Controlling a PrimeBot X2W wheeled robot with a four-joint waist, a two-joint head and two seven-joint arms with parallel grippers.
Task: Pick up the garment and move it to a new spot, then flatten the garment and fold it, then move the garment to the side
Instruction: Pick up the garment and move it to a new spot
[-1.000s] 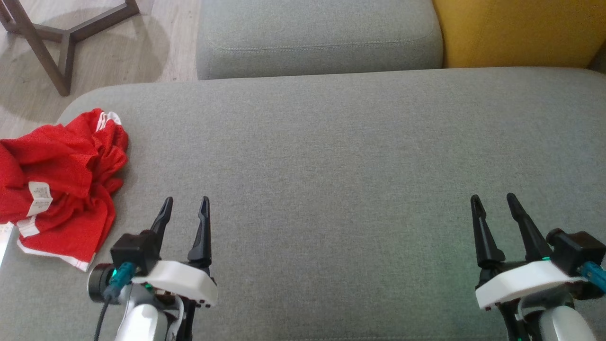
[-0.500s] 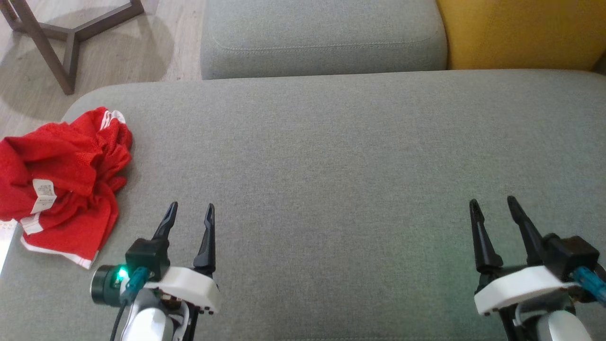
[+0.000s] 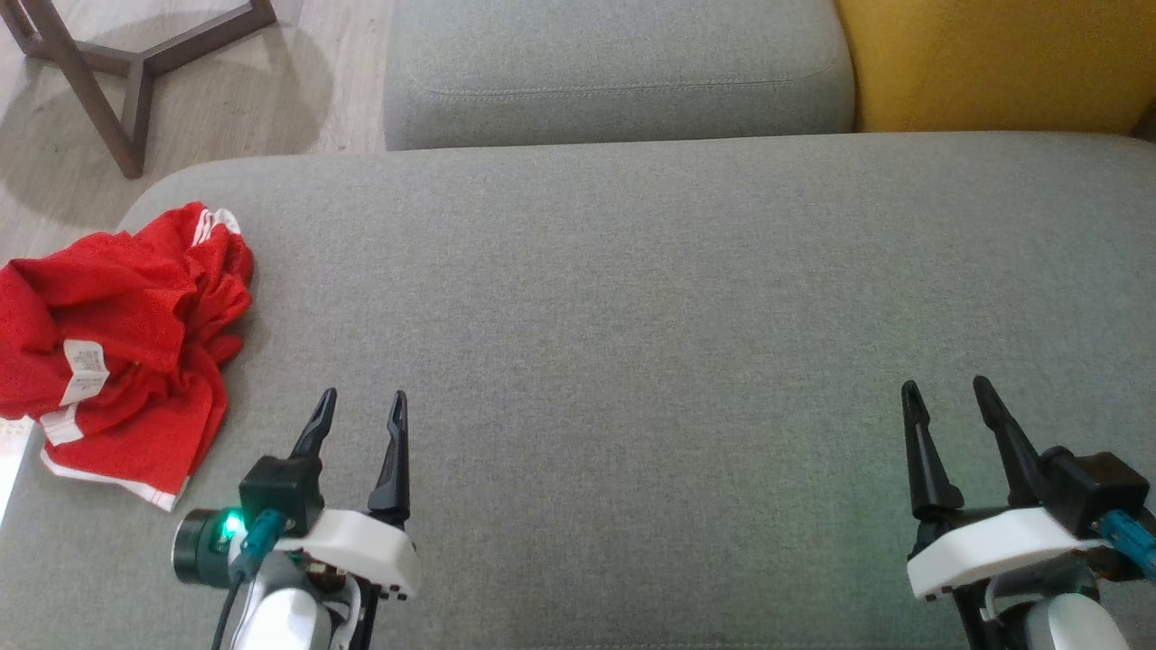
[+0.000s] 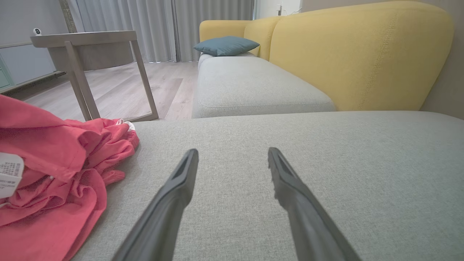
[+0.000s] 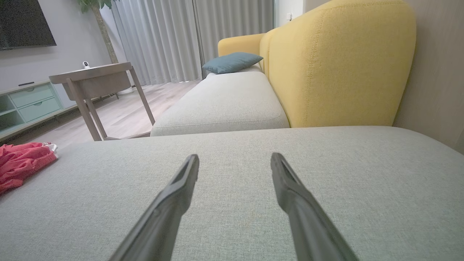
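The garment [image 3: 126, 338] is a crumpled red piece with white trim and a white label, lying at the left end of the grey sofa seat [image 3: 632, 298]. The left wrist view has the garment [image 4: 54, 174] to the left of the fingers, and the right wrist view has the garment [image 5: 21, 161] far off at the left edge. My left gripper [image 3: 361, 402] stands open just right of the garment, apart from it, nothing between its fingers. My right gripper [image 3: 944, 390] hovers open over bare seat at the lower right.
A second grey seat cushion [image 3: 614, 63] lies beyond, with a yellow backrest [image 3: 993, 63] at the upper right. A dark wooden side table [image 3: 108, 81] stands on the wood floor past the seat's left end. A blue pillow [image 4: 226, 45] rests far back.
The whole picture has shifted slightly, so the camera moved. Both grippers sit a little lower in the head view, still open. The garment lies as before.
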